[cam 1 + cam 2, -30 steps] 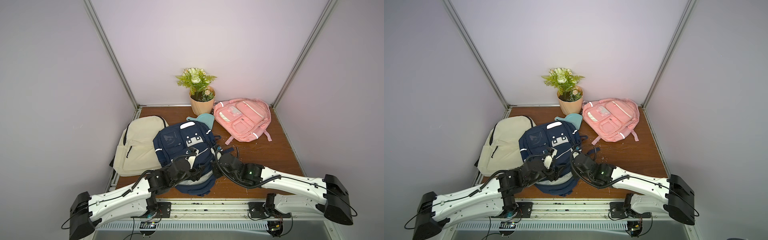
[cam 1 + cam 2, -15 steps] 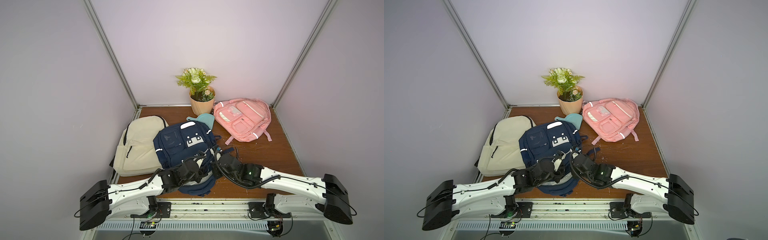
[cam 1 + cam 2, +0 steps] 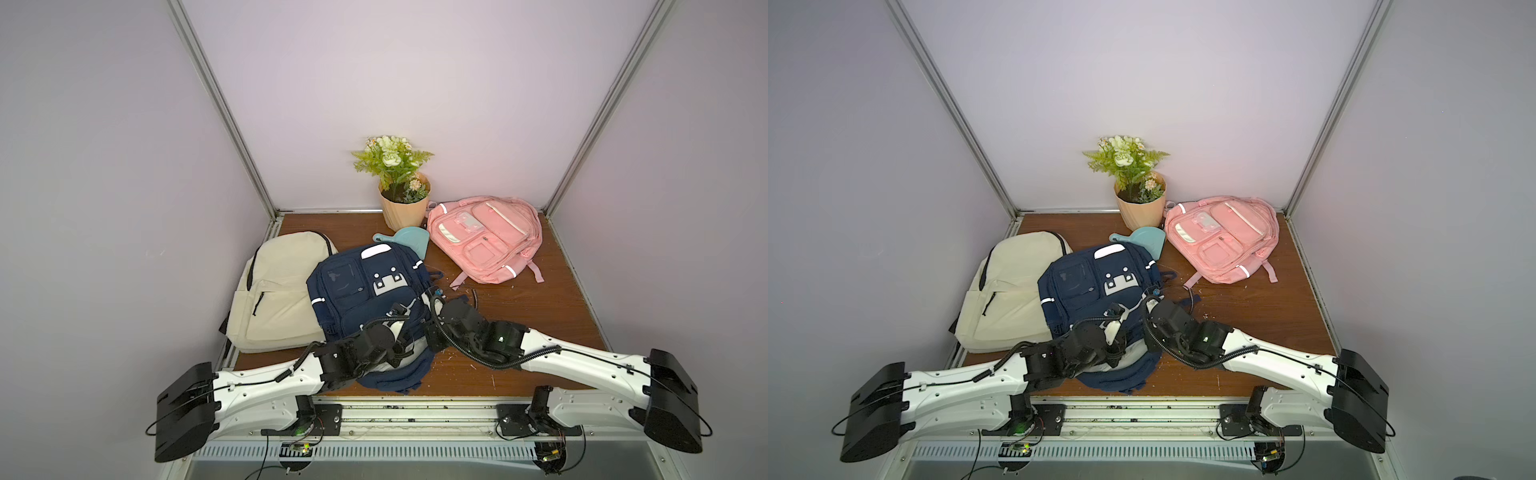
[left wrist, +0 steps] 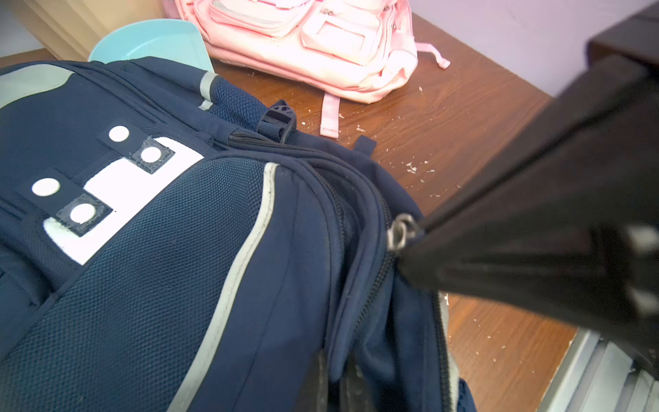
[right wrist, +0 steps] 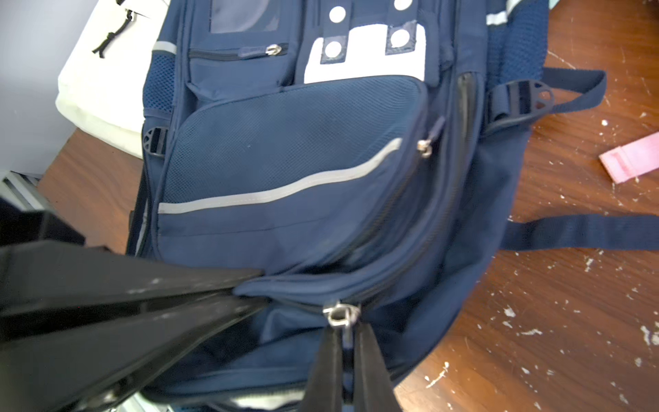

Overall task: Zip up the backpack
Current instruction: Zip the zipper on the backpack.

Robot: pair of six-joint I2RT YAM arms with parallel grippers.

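The navy backpack point(image 3: 361, 286) lies in the middle of the wooden table, its near end between my two arms. In the right wrist view, my right gripper point(image 5: 344, 337) is shut on the pull tab of the silver zipper slider point(image 5: 340, 314). The zipper gapes open beside the slider, towards the left gripper. My left gripper point(image 4: 337, 380) is shut on the navy fabric flap point(image 4: 347, 321) along the zipper's edge. Its black fingers point(image 5: 228, 289) meet the flap a short way from the slider. The slider point(image 4: 401, 230) also shows at the right gripper's tip in the left wrist view.
A beige backpack point(image 3: 278, 291) lies against the navy one's left side. Behind stand a flower pot point(image 3: 405, 208) and a teal dustpan point(image 3: 409, 241). A pink backpack point(image 3: 482, 237) lies at the back right. White crumbs dot the table point(image 3: 532, 316).
My left arm has dropped lower and its gripper has closed on the fabric flap by the zipper. The right gripper has stayed put, still shut on the zipper pull.
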